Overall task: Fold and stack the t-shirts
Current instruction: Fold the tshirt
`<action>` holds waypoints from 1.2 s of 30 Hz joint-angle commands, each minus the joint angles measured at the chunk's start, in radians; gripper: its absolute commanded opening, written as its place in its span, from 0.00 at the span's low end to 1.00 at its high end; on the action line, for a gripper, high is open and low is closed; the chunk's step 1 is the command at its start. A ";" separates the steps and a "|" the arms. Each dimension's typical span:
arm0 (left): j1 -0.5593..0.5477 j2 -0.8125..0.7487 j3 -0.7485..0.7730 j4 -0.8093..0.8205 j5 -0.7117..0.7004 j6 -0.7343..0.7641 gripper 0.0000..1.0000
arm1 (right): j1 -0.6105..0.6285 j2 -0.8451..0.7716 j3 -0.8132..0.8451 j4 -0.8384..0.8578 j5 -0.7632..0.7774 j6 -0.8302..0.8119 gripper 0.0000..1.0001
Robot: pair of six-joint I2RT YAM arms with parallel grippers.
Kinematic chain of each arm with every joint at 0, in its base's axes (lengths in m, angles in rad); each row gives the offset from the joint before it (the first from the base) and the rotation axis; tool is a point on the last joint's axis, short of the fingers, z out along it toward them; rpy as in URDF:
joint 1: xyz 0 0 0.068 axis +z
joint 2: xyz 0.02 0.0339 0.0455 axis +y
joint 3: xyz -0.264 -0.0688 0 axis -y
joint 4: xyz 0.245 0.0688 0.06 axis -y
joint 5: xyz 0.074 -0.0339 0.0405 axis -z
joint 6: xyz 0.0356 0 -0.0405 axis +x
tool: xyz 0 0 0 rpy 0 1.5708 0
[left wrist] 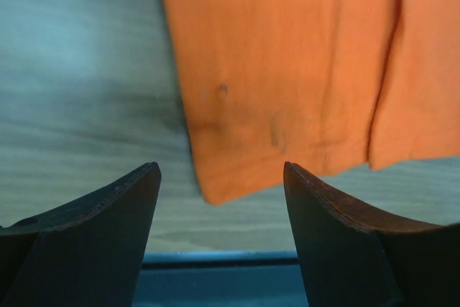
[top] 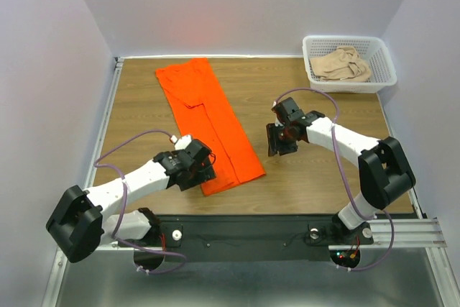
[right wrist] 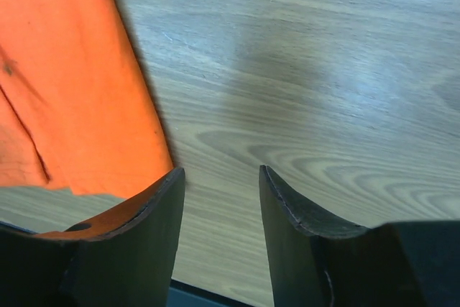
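Observation:
The orange t-shirt (top: 208, 116) lies flat on the table as a long folded strip, running from the far left toward the near middle. The beige t-shirt (top: 345, 65) sits crumpled inside the white basket. My left gripper (top: 203, 168) hovers at the strip's near left corner, open, with the orange hem (left wrist: 287, 106) just beyond its tips (left wrist: 221, 170) and nothing between them. My right gripper (top: 282, 141) hangs to the right of the strip, open over bare wood (right wrist: 219, 170), the orange edge (right wrist: 72, 91) on its left.
A white lattice basket (top: 350, 62) stands at the far right corner. Raised rails border the wooden table (top: 316, 177). Grey walls close in the left, back and right sides.

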 commanded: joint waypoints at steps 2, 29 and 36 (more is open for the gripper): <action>-0.079 -0.009 -0.005 -0.053 -0.056 -0.225 0.78 | -0.002 -0.014 -0.039 0.120 -0.059 0.048 0.51; -0.110 0.165 -0.083 0.058 0.057 -0.178 0.46 | 0.001 0.055 -0.168 0.213 -0.291 0.062 0.47; -0.120 0.162 -0.089 0.040 0.081 -0.175 0.46 | 0.013 0.077 -0.180 0.215 -0.321 0.064 0.47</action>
